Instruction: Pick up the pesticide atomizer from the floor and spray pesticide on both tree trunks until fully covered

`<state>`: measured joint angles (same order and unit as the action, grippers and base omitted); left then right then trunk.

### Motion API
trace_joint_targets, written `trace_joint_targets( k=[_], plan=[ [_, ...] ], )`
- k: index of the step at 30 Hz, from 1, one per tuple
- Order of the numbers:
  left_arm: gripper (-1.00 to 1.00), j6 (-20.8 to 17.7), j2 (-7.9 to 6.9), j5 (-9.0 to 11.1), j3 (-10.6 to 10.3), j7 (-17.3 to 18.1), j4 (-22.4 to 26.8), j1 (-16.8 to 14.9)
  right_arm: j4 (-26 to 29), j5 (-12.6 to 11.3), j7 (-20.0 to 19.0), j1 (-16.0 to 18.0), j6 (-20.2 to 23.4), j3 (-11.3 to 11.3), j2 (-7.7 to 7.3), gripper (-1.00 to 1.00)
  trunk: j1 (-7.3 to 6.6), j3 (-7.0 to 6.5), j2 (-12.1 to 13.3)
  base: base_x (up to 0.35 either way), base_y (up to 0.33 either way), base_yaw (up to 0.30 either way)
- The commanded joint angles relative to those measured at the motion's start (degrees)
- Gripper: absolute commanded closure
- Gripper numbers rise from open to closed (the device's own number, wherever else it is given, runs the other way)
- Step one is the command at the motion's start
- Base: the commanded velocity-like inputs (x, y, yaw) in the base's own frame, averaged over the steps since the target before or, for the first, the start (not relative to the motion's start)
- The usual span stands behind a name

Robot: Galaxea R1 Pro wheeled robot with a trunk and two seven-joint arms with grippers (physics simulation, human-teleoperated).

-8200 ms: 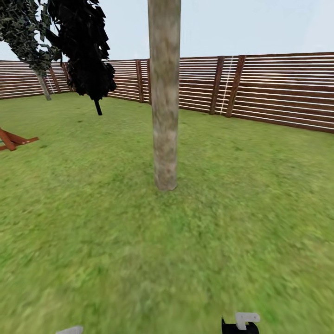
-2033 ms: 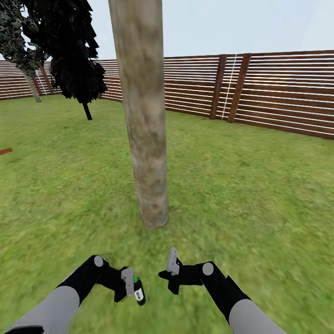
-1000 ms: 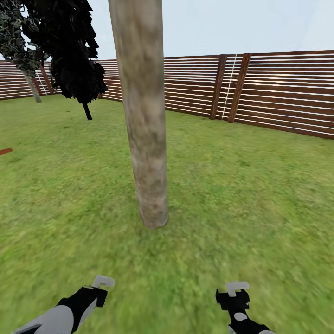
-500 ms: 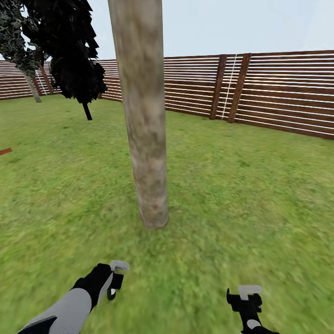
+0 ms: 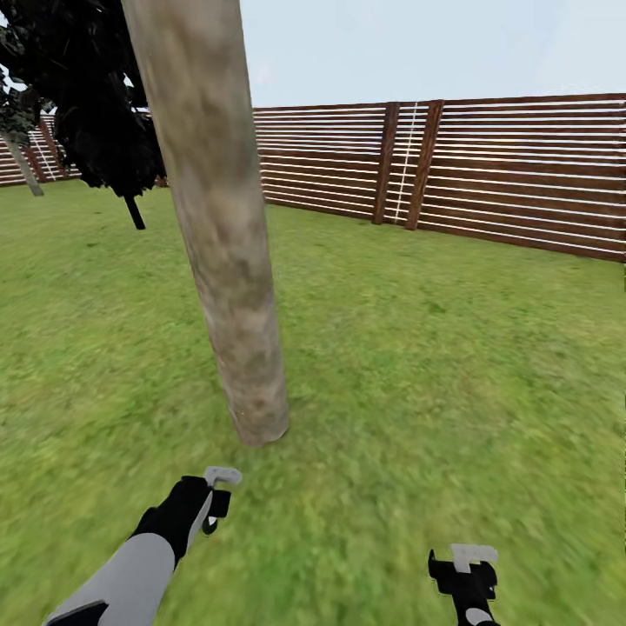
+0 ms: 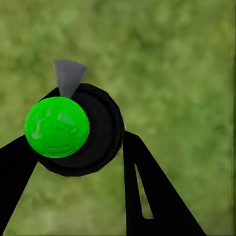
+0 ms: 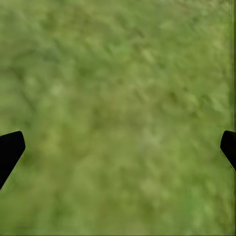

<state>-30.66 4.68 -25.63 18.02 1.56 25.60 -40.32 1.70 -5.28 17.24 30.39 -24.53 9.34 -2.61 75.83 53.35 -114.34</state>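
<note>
Outdoors, a two-armed robot faces a tree, sprayer already in its left claw.

Head view: a thick, mottled tan-grey tree trunk (image 5: 228,261) rises from the green lawn (image 5: 452,348) before a brown slatted wooden fence (image 5: 522,174); a few pale specks show low on the bark, so spraying looks just begun. The left gripper (image 5: 216,500) reaches toward its base; the right gripper (image 5: 469,565) hangs low. Left wrist view: black fingers (image 6: 142,187) clasp the small dark atomizer bottle (image 6: 73,130), green-capped, contents hidden. Right wrist view: fingertips (image 7: 10,150) spread wide, empty, over grass.
</note>
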Motion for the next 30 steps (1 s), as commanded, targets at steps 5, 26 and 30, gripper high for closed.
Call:
trace_joint_targets(
  k=[5, 26, 30],
  plan=[
    [1.00, -0.45, 0.36, -0.22, 0.21, 0.11, 0.20, -0.11, -0.03, -0.53, 0.07, 0.02, -0.17, 0.50, -0.07, -1.00, 0.02, 0.05, -0.02, 0.249, -0.020, -0.027],
    [1.00, -9.08, 2.71, -0.13, -0.10, 0.37, 0.27, -8.57, 0.01, -0.52, -0.01, -0.50, -0.17, 0.50, -0.11, -1.00, 0.02, 0.05, -0.02, 0.003, 0.000, 0.028],
    [1.00, -13.30, -2.59, -0.19, -0.12, 3.87, 0.03, -8.40, 0.05, -0.60, -0.01, -0.50, -0.17, 0.50, -0.11, -1.00, 0.02, 0.05, -0.02, 0.000, 0.000, 0.077]
  ],
)
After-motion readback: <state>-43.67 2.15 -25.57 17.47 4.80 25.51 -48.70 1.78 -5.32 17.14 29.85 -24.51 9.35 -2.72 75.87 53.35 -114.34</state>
